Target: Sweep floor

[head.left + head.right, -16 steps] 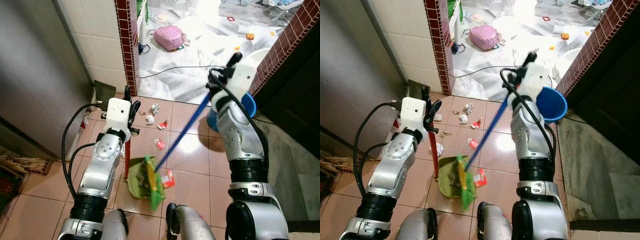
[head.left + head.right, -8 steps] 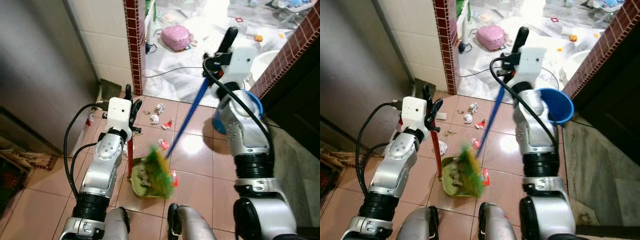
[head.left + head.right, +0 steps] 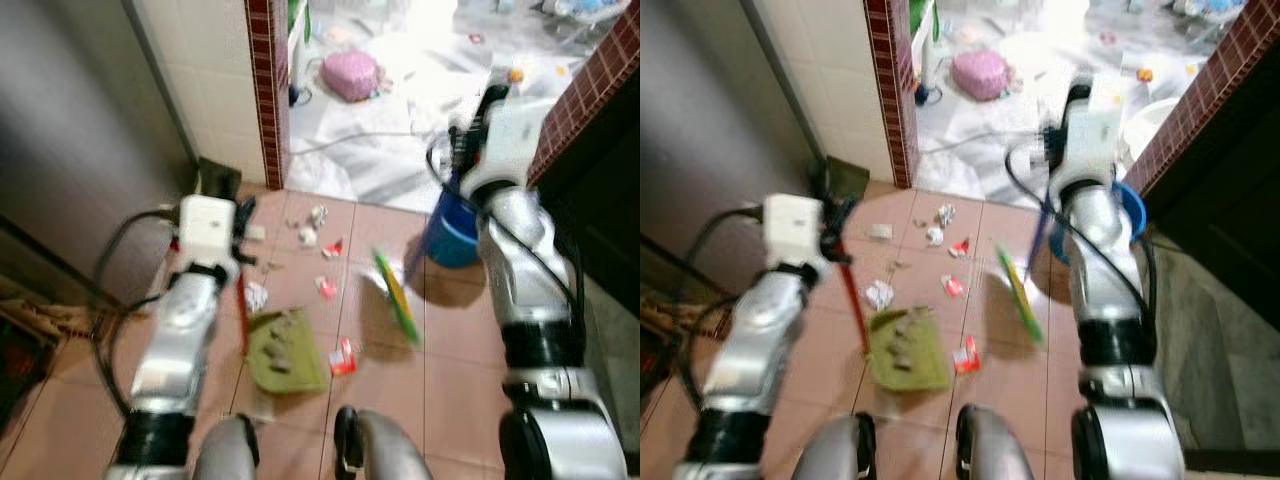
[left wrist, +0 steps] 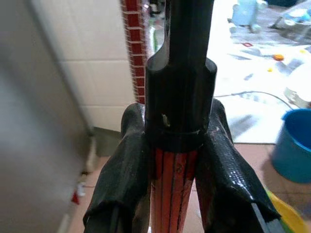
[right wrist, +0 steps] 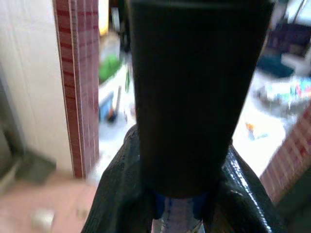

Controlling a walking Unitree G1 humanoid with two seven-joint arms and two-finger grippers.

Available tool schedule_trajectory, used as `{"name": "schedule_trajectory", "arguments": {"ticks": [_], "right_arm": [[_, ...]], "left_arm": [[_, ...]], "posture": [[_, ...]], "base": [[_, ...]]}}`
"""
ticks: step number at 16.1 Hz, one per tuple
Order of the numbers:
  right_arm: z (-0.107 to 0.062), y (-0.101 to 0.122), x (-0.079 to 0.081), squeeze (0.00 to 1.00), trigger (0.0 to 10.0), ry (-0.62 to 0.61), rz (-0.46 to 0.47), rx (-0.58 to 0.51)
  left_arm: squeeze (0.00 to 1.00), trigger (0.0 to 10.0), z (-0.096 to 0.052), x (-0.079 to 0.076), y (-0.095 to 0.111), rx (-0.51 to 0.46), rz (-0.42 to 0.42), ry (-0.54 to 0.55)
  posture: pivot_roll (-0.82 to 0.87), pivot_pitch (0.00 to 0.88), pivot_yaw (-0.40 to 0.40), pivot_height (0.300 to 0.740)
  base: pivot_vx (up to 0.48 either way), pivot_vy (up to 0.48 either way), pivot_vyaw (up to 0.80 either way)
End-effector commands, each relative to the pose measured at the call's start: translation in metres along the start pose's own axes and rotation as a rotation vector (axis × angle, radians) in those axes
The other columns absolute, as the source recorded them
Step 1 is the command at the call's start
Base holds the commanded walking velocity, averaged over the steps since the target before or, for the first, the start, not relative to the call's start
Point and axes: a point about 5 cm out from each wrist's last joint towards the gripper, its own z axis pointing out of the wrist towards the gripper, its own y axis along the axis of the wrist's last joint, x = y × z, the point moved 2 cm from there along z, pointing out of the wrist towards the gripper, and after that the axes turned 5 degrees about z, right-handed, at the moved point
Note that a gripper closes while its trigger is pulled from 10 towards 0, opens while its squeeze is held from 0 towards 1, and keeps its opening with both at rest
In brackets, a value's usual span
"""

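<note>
Gripping the dustpan handle (image 4: 171,184), left claw (image 4: 170,194); right claw (image 5: 177,194) clamps the broom (image 3: 395,295).

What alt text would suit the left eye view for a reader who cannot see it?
The right gripper holds a blue-handled broom, its green bristle head blurred beside a green dustpan full of debris on the pink tiled floor. The left gripper grips the dustpan's red upright handle, and paper scraps lie ahead.
</note>
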Motion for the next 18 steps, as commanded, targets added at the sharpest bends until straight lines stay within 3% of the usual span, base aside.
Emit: {"name": "schedule_trajectory", "arguments": {"ticks": [1,5,7,8,11,14,18], "right_arm": [[-0.007,-0.019,-0.003,0.00,10.0,0.001,0.047,0.113],[-0.018,-0.049,0.001,0.00,10.0,-0.020,0.128,0.282],[-0.019,-0.053,0.006,0.00,10.0,-0.028,0.176,0.300],[-0.017,-0.053,0.011,0.00,10.0,-0.043,0.243,0.299],[-0.007,-0.041,0.016,0.00,10.0,-0.094,0.406,0.207],[0.000,-0.022,0.009,0.00,10.0,-0.106,0.346,0.112],[0.001,0.009,-0.002,0.00,10.0,-0.116,0.139,-0.082]], "left_arm": [[0.00,10.0,-0.013,0.010,0.022,-0.076,0.022,0.039],[0.00,10.0,-0.034,0.024,0.034,-0.092,0.023,0.117],[0.00,10.0,-0.038,0.026,0.037,-0.094,0.019,0.139],[0.00,10.0,-0.040,0.027,0.041,-0.105,0.018,0.152],[0.00,10.0,-0.041,0.026,0.049,-0.130,0.010,0.155],[0.00,10.0,-0.039,0.019,0.056,-0.153,-0.014,0.145],[0.00,10.0,-0.035,0.019,0.064,-0.184,-0.025,0.149]], "posture": [[-0.04,0.194,0.002,0.740],[-0.02,0.181,-0.015,0.740],[-0.01,0.173,-0.025,0.740],[-0.01,0.174,-0.026,0.740],[-0.01,0.174,-0.026,0.740],[0.00,0.174,-0.008,0.740],[-0.01,0.169,-0.006,0.740]], "base": [[0.000,0.000,0.00],[0.000,0.000,0.00],[0.000,0.000,0.00],[0.000,0.000,0.00],[0.000,0.000,0.00],[0.000,0.000,0.00],[0.000,0.000,0.00]]}}
